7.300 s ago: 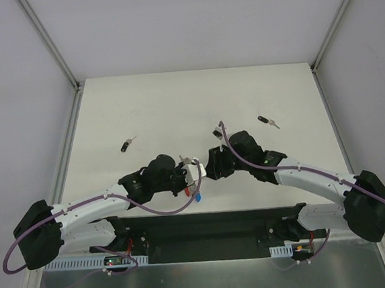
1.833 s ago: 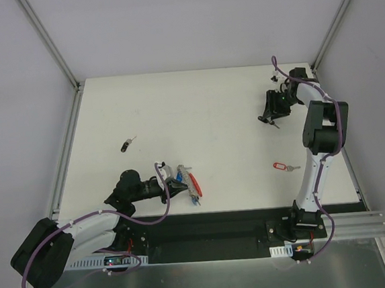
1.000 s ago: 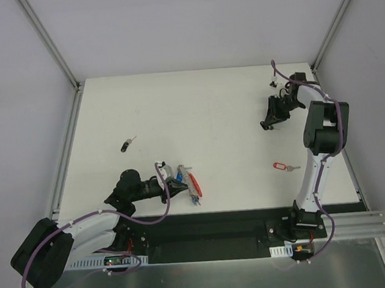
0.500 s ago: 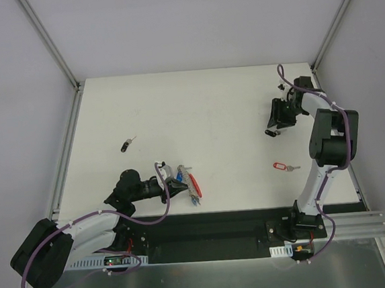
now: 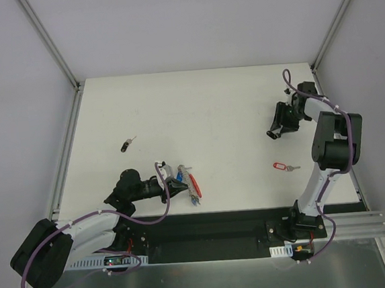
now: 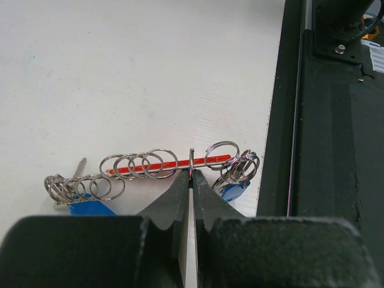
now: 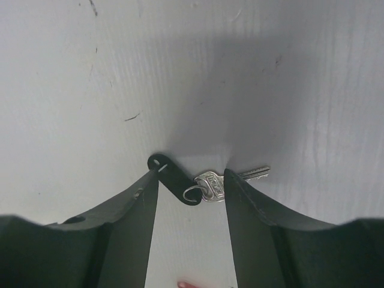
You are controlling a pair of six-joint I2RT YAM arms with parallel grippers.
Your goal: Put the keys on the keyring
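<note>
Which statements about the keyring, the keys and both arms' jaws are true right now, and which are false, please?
1. The left gripper has its jaws shut on the keyring. True.
2. The right gripper has its jaws clamped on a key. False: they stand open on either side of it.
3. Another key lies untouched on the table. True.
4. The red-tagged key hangs on the keyring. False: it lies apart on the table.

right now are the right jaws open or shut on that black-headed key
Open. In the right wrist view the right jaws stand well apart, with the key lying across the gap between them.
</note>
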